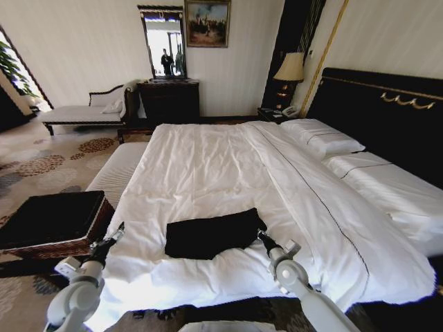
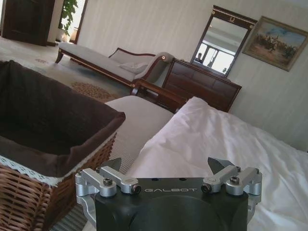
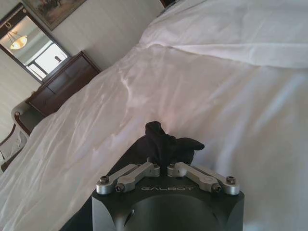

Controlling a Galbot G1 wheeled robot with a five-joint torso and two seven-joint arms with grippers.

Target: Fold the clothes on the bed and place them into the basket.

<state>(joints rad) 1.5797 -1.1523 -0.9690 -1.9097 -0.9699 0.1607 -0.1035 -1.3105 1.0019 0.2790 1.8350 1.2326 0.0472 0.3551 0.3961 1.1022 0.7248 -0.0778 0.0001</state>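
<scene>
Right gripper (image 3: 161,167) pinches the black T-shirt's (image 1: 211,234) right edge

Head cam is set high at the long side of the bed (image 1: 228,173), angled forward and down; the whole bed and far wall are taken in. Left wrist cam is held low beside the basket (image 2: 53,144), aimed across the bench toward the mirror (image 2: 221,43). Right wrist cam is held close over the sheets. Mirror and dresser (image 3: 62,82) are shared by all three views.
</scene>
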